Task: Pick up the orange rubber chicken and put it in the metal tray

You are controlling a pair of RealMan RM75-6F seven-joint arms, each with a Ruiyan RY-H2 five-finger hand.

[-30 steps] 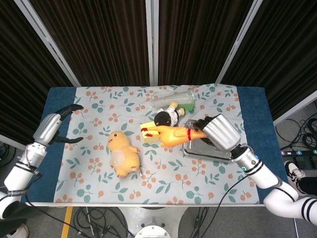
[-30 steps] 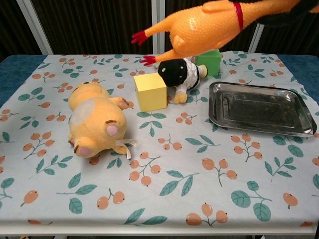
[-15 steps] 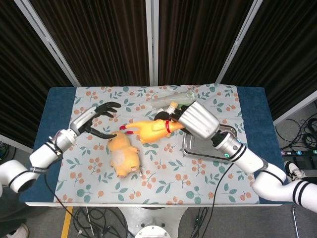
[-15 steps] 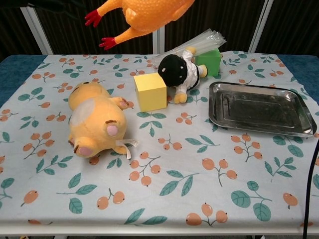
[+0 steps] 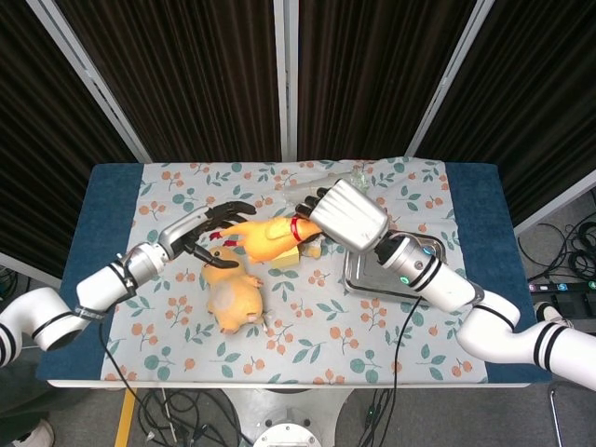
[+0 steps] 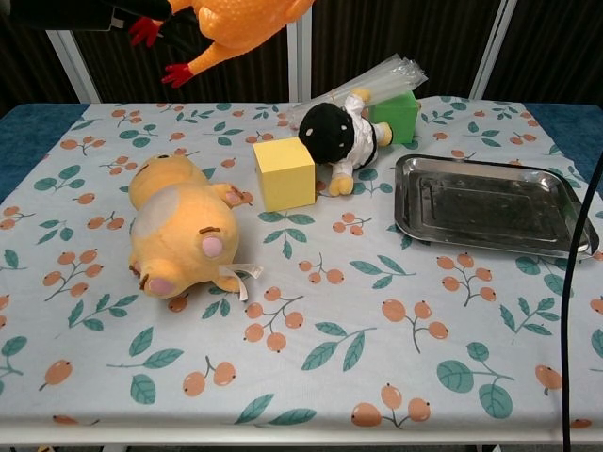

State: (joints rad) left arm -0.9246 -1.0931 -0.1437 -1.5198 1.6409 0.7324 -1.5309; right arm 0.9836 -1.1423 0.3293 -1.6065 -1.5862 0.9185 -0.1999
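Chicken carried further left by right hand; left hand spread beside it, empty.

Right robot hand gripping, left robot hand fingers spread

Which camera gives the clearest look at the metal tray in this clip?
The chest view. There the metal tray lies in full sight on the right of the table, with its whole rim and empty bottom showing. In the head view the right arm crosses over the tray, so only parts of its rim show.
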